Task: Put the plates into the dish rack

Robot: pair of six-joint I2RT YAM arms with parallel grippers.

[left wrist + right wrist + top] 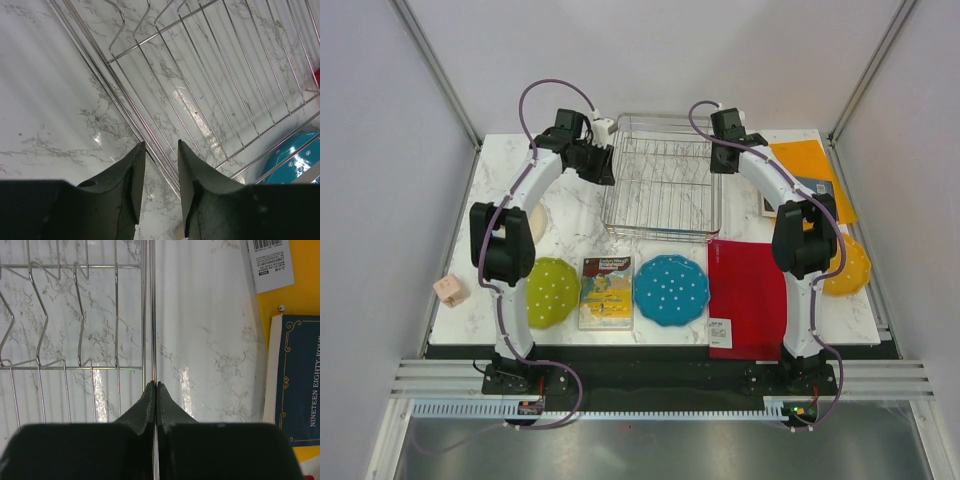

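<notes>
Probably squares the empty silver wire dish rack (663,180) at 12 o'clock, pinching its right rim in the right tool (156,384) and straddling its left with the spread left tool (161,145); next calls for closing that, then fetching the teal blue scalloped plate (671,290) at 6 o'clock.

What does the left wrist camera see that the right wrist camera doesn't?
Only the left wrist view: a bit of the teal plate beyond the dish rack, a red sliver at the picture's edge, and the left fingers apart, with the rack's edge wire running between them. Only the right wrist view: a dark blue book, a yellow folder, a barcode label, and the right fingers pinched shut on the rack's edge wire. Both: the rack's silver wires and the white marble table.
</notes>
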